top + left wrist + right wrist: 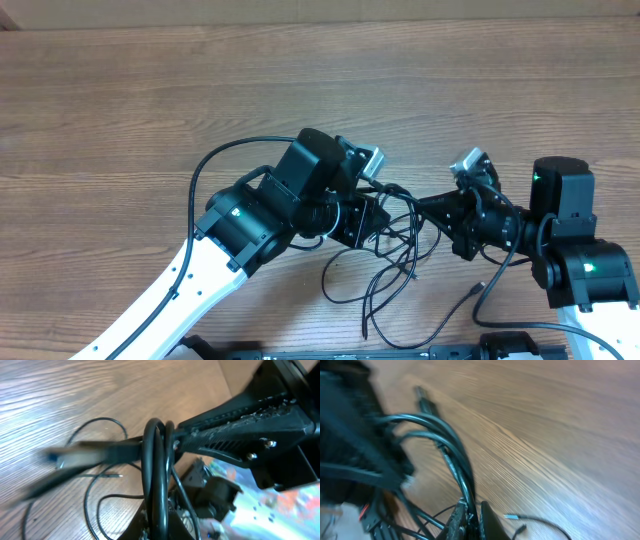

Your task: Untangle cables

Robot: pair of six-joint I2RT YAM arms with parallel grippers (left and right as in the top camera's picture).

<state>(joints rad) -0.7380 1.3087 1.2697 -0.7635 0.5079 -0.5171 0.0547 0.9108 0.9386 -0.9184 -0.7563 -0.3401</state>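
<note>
The cables point(400, 262) are thin black cords tangled between my two arms near the table's front middle, with loose loops trailing toward the front edge. My left gripper point(385, 212) is shut on a doubled loop of cable point(159, 475). My right gripper point(432, 208) faces it from the right, almost touching, and is shut on cable strands point(462, 477) that run up from its jaws point(474, 521). In the left wrist view the right gripper's black finger point(240, 422) crosses just behind the loop. A plug end point(512, 517) lies on the wood.
The wooden table point(150, 90) stretches away behind and to the left. A free plug end point(476, 290) lies near the right arm's base point(585, 265). A thicker arm wire point(205, 165) arcs over the left arm.
</note>
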